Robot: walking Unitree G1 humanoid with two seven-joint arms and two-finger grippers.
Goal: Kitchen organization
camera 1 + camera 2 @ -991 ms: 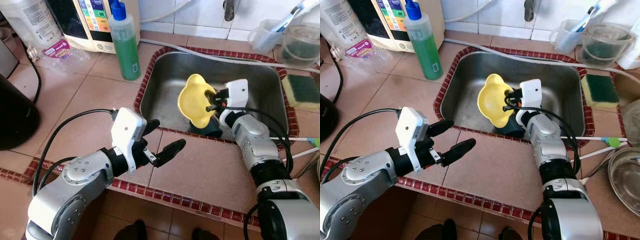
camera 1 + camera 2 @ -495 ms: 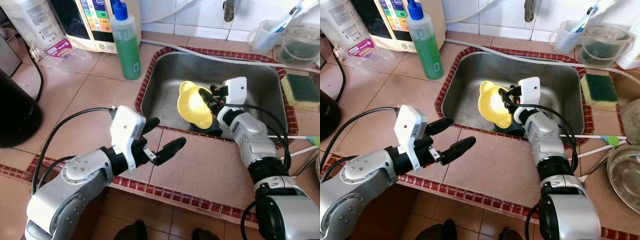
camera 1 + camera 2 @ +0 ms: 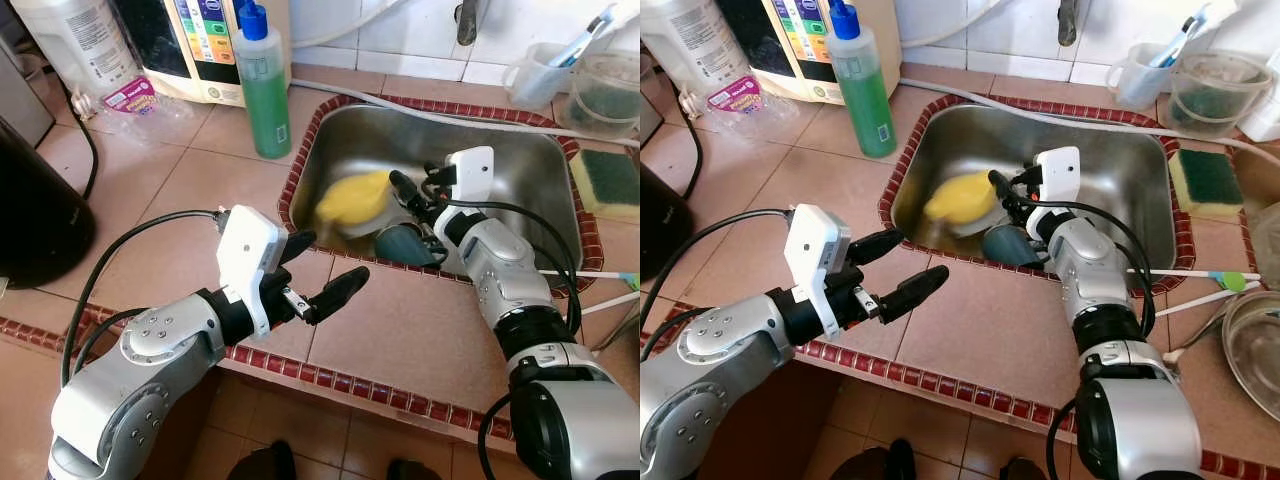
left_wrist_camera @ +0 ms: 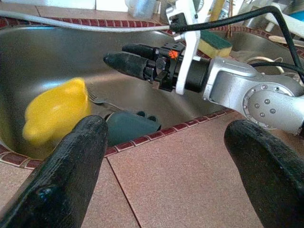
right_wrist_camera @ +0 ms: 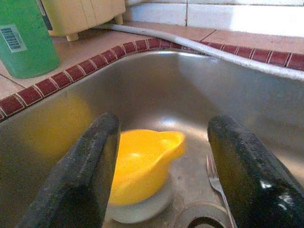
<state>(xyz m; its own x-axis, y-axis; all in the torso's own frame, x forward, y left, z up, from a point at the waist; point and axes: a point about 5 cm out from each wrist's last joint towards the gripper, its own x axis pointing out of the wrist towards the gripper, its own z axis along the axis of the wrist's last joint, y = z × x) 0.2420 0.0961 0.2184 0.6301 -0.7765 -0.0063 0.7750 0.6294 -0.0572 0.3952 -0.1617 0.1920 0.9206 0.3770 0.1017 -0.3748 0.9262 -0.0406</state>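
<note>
While the right gripper [image 5: 161,161] gapes, the yellow bowl [image 5: 142,161] lies beyond — loose.

sink [image 3: 520,160]: steel, red tile rim, upper centre-right of frame
yellow bowl [image 3: 352,198]: blurred, in sink's left part
dark cup [image 3: 405,243]: in sink at near wall, right of bowl
right gripper [image 3: 412,200]: inside sink, fingers apart, empty
left gripper [image 3: 318,268]: centre frame, above counter, fingers spread
green soap bottle [image 3: 261,85]: upright, upper left of sink
sponge [image 3: 606,178]: right edge
</note>
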